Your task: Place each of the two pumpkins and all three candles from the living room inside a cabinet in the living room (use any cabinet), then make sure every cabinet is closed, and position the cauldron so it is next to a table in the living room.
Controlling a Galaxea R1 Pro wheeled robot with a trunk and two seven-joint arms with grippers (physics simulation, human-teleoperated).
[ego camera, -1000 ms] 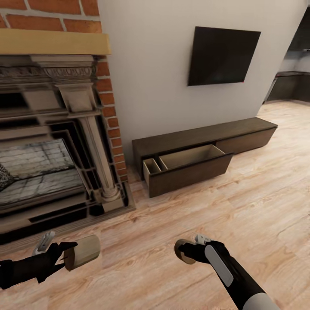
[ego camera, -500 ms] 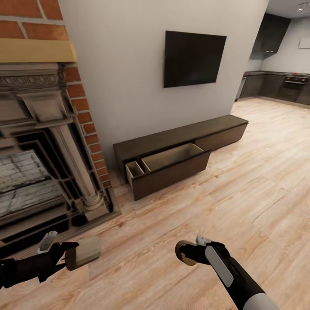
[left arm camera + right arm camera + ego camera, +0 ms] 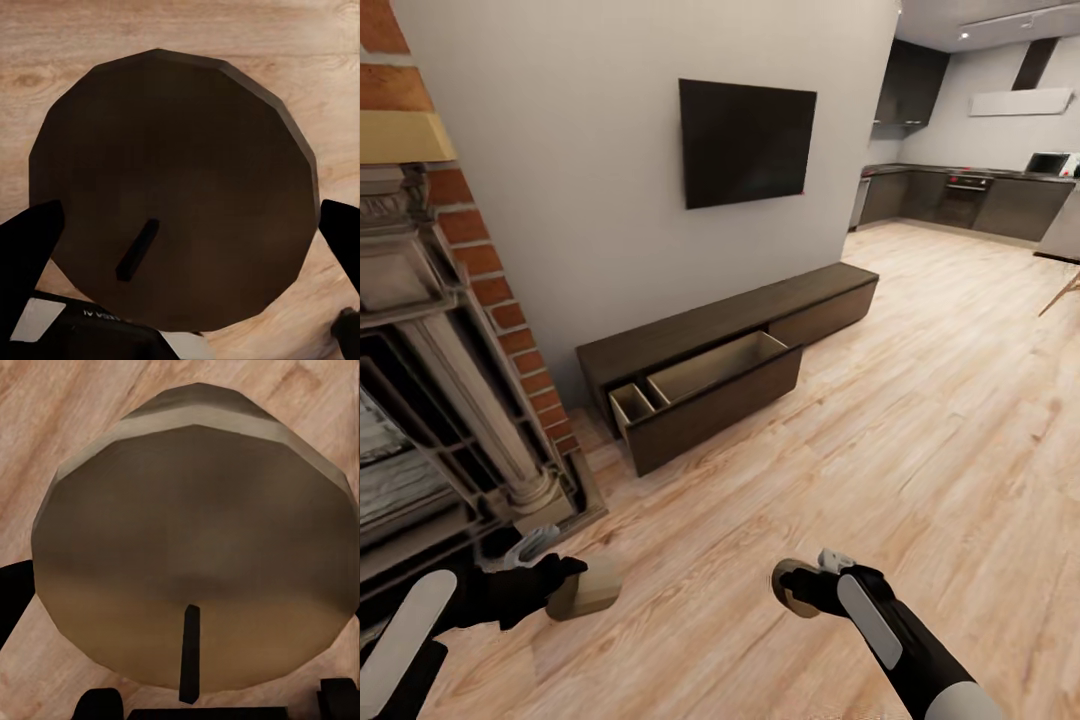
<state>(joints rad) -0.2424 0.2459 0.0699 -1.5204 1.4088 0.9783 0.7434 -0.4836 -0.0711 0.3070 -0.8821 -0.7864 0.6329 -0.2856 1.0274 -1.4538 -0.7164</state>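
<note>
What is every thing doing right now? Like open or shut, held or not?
cabinet: left drawer pulled open, right drawer front shut.
open drawer: looks empty inside.
left gripper: shut on a candle.
left candle: held on its side above the floor.
right gripper: shut on a candle.
right candle: held above the floor.
TV: screen dark.

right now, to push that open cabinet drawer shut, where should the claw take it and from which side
Take the drawer by its wide dark front panel, from the room side, pushing toward the wall. The front is flat and handleless, so a flat push suits it better than a pinch. Both claws, left and right, hold candles.
</note>
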